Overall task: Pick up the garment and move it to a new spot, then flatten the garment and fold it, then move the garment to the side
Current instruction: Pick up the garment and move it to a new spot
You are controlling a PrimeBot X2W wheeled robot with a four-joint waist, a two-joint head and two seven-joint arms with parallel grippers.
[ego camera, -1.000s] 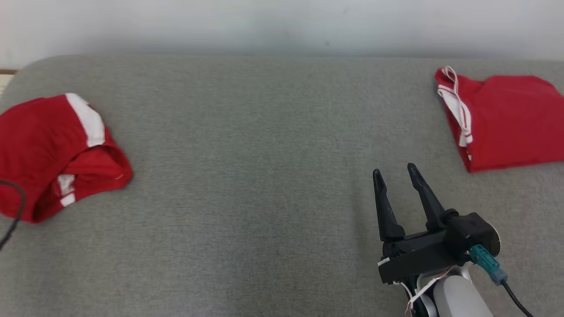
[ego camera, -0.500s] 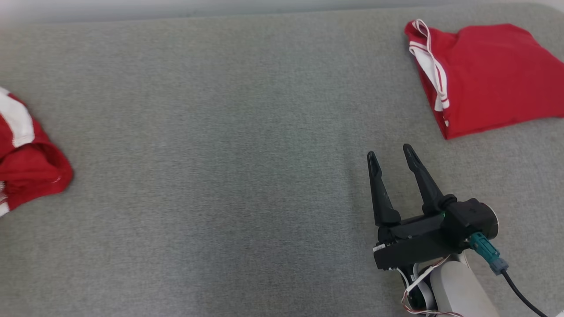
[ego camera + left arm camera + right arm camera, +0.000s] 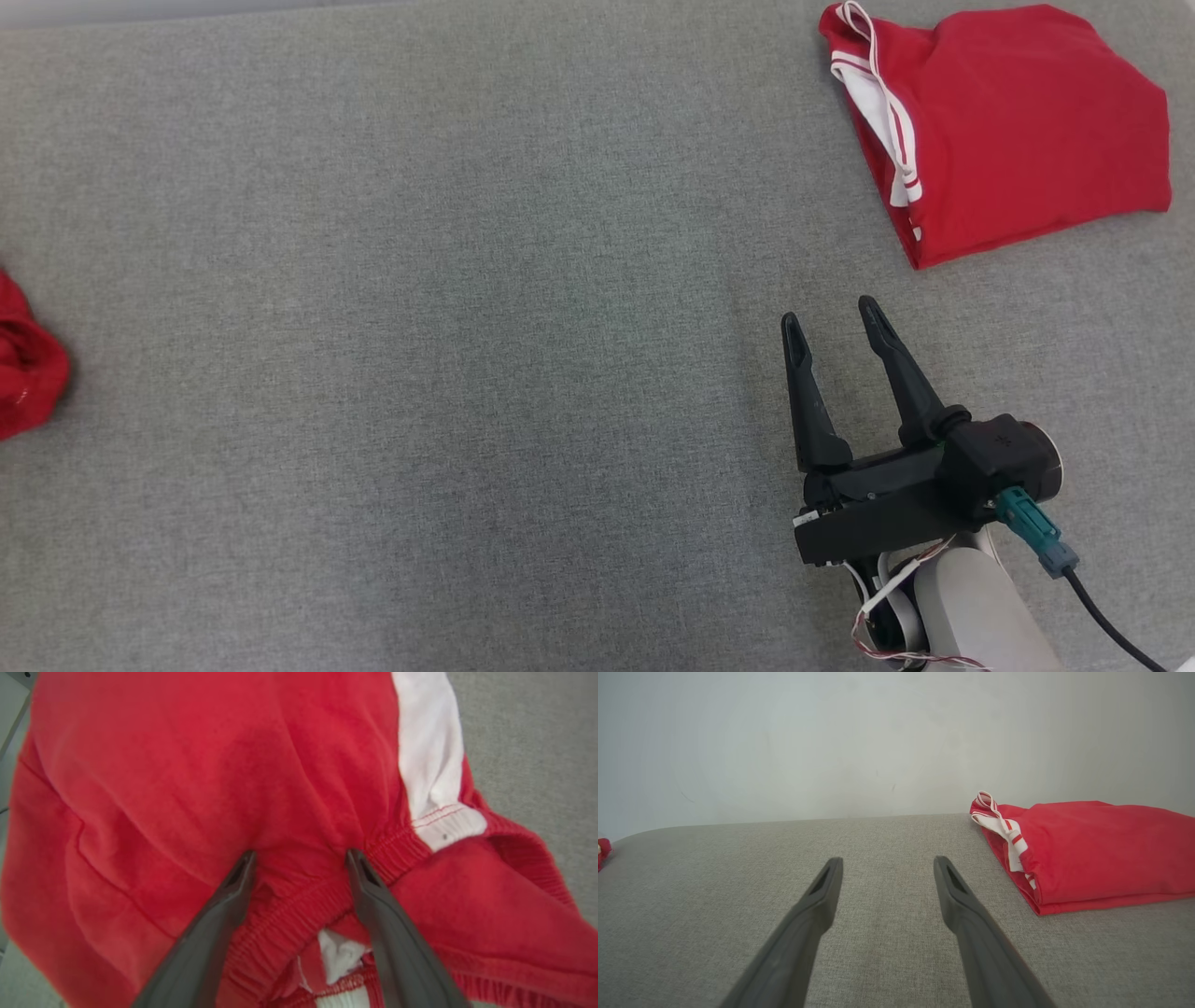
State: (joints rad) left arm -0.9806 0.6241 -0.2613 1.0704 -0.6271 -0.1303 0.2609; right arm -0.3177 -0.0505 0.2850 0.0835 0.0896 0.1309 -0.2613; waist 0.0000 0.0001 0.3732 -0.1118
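Left gripper [image 3: 301,856] jaws wide, empty, tips at crumpled red garment [image 3: 187,765]; right gripper [image 3: 830,313] jaws wide, empty, over grey worktop [image 3: 467,280].

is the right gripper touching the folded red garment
Apart. The head view shows bare grey surface between the right gripper and the folded red garment.

Place: we read a plain lab or test room.
Surface: we see a wide table [image 3: 467,327] covered in grey fabric.
Backdrop: a bare pale wall [image 3: 808,742] rises behind it.
Laid out: one folded red garment [image 3: 1027,121].
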